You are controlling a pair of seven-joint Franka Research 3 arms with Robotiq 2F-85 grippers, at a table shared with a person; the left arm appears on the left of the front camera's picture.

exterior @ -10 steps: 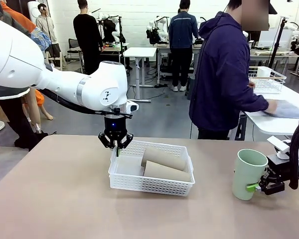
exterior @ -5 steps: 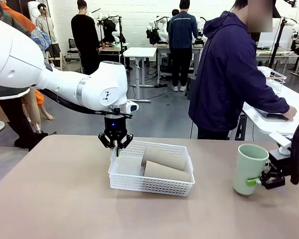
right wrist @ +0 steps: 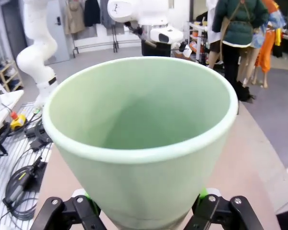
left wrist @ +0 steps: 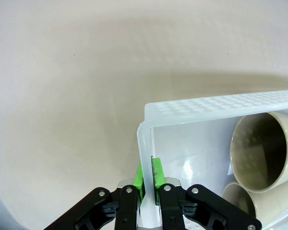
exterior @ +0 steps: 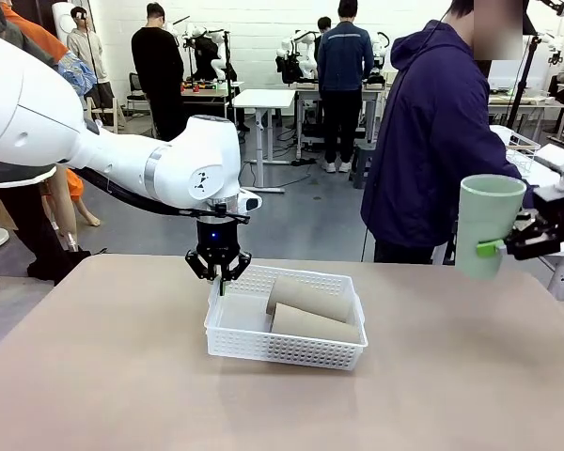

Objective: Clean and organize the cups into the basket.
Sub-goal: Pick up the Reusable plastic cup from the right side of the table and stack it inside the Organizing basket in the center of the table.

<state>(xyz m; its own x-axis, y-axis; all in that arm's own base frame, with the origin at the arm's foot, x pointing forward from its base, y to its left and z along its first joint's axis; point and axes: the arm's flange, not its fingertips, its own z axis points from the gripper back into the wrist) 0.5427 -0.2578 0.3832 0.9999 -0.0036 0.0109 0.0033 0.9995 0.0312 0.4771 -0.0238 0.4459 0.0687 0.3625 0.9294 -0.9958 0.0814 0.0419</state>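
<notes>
The pale brown table (exterior: 122, 376) is bare on its left half. Beyond its far edge is an open workshop floor with white worktables (exterior: 263, 99) and people standing at them. Left of centre the left gripper (exterior: 220, 278) hangs fingers-down, narrowed onto the far left corner of the white basket (exterior: 282, 349), which sits mid-table. In the left wrist view its green pads (left wrist: 139, 178) clamp the basket's thin wall between them. Two tan cups (exterior: 310, 297) lie on their sides in the basket's right half, touching; that wrist view cuts off the nearer one. A person (exterior: 432, 141) in a dark hooded jacket stands at the far right. At the right edge the right gripper (exterior: 508, 247) holds the green cup (exterior: 489, 225) upright in the air above the table. One finger is hidden behind the cup and the arm is mostly cut off, though the grip seems to close on both sides.
</notes>
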